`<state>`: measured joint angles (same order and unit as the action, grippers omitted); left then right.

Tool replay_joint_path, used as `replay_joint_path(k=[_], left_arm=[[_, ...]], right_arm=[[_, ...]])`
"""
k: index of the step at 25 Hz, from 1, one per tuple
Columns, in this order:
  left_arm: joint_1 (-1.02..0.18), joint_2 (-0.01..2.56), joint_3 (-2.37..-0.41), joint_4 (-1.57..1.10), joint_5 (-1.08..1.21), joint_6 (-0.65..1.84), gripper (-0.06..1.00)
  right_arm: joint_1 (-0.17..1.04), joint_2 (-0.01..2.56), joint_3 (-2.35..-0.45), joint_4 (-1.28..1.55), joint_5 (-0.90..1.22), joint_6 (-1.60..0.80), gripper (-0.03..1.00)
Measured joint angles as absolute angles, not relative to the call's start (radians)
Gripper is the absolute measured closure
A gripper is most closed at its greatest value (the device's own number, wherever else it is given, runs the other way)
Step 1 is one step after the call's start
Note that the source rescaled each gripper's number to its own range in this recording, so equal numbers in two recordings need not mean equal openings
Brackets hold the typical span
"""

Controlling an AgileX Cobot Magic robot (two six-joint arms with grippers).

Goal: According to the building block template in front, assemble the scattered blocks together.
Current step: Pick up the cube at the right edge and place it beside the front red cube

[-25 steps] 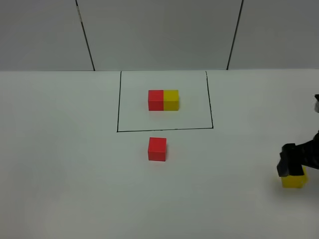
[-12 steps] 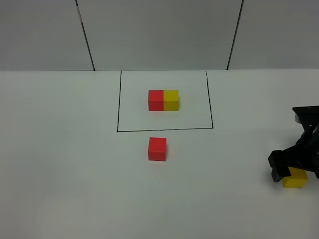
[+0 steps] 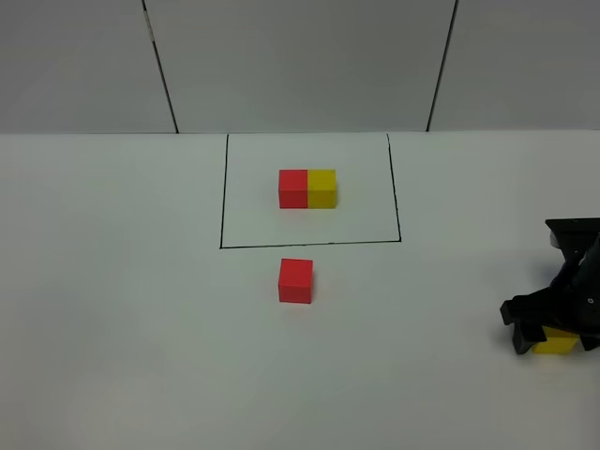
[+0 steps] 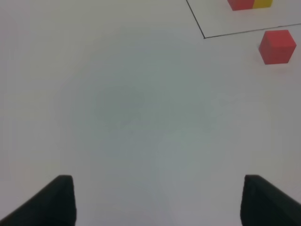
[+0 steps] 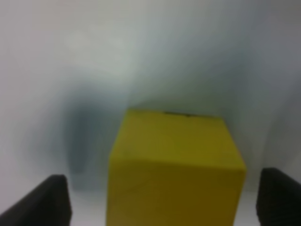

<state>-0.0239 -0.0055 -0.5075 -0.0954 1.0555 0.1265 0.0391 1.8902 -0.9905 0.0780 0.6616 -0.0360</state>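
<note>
The building block template (image 3: 307, 188), red left and yellow right, sits inside a thin black rectangle (image 3: 222, 202) at the back middle. The loose red cube (image 3: 295, 280) lies just in front of the frame's near line. The loose yellow cube (image 3: 557, 343) lies at the far right, mostly covered by my right gripper (image 3: 548, 333). In the right wrist view the yellow cube (image 5: 174, 165) stands between the open fingers (image 5: 51, 200), with a gap on each side. My left gripper (image 4: 160, 202) is open and empty over bare table. The red cube (image 4: 277, 46) and the template (image 4: 249, 4) lie far ahead of it.
The white table (image 3: 122, 309) ends at a grey panelled wall (image 3: 300, 56) behind the frame. The right arm (image 3: 574, 244) stands at the right edge of the exterior view. The left arm is out of the exterior view.
My right gripper has come down and shifted slightly left over the yellow cube, so it now straddles it. The cubes and the left gripper have not moved.
</note>
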Motion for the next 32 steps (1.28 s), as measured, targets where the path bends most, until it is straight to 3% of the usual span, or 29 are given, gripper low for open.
replay_joint_path(k=[3, 4, 11, 22, 32], left_arm=[[-0.024, -0.005, -0.507, -0.095, 1.056, 0.127, 0.33], [-0.024, -0.005, -0.507, -0.095, 1.056, 0.127, 0.33], [-0.024, -0.005, -0.507, -0.095, 1.056, 0.127, 0.33], [-0.024, -0.005, -0.507, -0.095, 1.055, 0.127, 0.33], [-0.024, -0.005, -0.507, -0.095, 1.055, 0.126, 0.33]], right_arm=[[0.037, 1.892, -0.991, 0.079, 0.662, -0.036, 0.68], [0.036, 1.892, -0.991, 0.079, 0.663, -0.036, 0.73], [0.055, 1.890, -1.028, 0.076, 0.709, -0.117, 0.72], [0.328, 1.914, -1.369, 0.013, 0.969, -0.798, 0.72], [0.455, 2.177, -1.733, -0.057, 1.156, -0.875, 0.72]])
